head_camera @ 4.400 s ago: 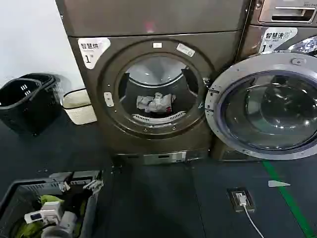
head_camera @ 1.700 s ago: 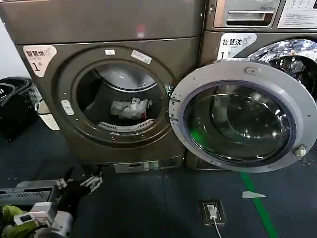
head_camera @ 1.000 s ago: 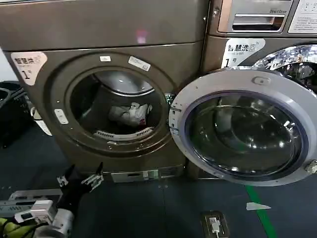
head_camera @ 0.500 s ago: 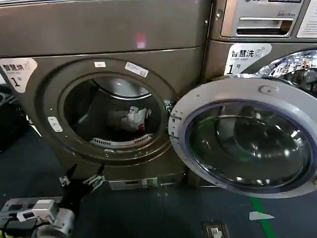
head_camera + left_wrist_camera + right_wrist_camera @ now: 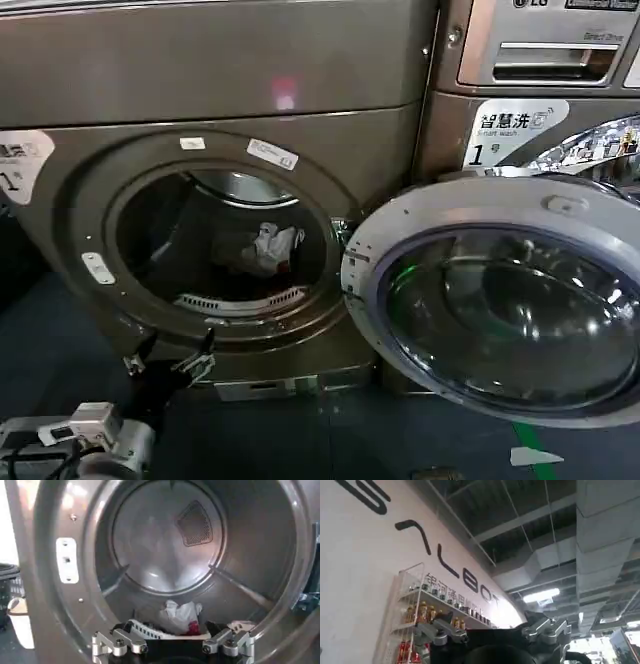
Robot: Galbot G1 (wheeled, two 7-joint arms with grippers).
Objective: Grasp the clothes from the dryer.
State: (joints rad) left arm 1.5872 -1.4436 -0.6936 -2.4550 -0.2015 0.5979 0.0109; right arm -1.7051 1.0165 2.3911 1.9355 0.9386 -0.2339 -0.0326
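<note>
Bronze dryer [image 5: 300,80], clothes [image 5: 268,247] inside, left pincer [image 5: 168,360] spread below porthole

The clothes [image 5: 268,248] lie on the dryer [image 5: 230,80] drum's floor.

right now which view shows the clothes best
The left wrist view: it looks straight into the dryer at the clothes. The head view shows them farther off. The right wrist view faces a ceiling.
</note>
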